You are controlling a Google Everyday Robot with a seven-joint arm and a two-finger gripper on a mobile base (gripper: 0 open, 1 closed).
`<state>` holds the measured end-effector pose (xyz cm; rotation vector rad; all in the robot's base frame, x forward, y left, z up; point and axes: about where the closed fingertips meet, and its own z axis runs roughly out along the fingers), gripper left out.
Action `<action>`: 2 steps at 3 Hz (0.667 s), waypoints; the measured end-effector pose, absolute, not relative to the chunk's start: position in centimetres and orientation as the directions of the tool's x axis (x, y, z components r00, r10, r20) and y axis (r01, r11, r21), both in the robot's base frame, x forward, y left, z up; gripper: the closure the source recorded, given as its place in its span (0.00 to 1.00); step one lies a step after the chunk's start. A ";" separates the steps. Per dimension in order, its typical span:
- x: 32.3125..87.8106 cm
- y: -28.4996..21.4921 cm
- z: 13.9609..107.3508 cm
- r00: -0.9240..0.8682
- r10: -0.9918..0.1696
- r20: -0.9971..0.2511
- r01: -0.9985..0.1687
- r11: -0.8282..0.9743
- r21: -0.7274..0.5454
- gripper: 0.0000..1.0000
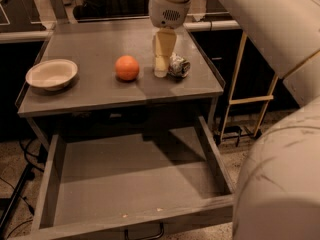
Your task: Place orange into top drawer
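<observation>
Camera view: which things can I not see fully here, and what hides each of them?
- The can: its left end is behind the gripper, which hangs between it and the orange; whether they touch cannot be told.
- The top drawer: its right front corner is behind the robot's arm.
- The drawer handle: cut off by the lower edge.
</observation>
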<state>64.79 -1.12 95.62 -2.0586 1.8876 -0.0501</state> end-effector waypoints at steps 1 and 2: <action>66.8 0.4 94.5 0.125 -0.967 -0.220 -0.963 -0.065 -0.262 0.00; 69.3 1.9 93.8 0.137 -0.958 -0.252 -0.965 -0.072 -0.251 0.00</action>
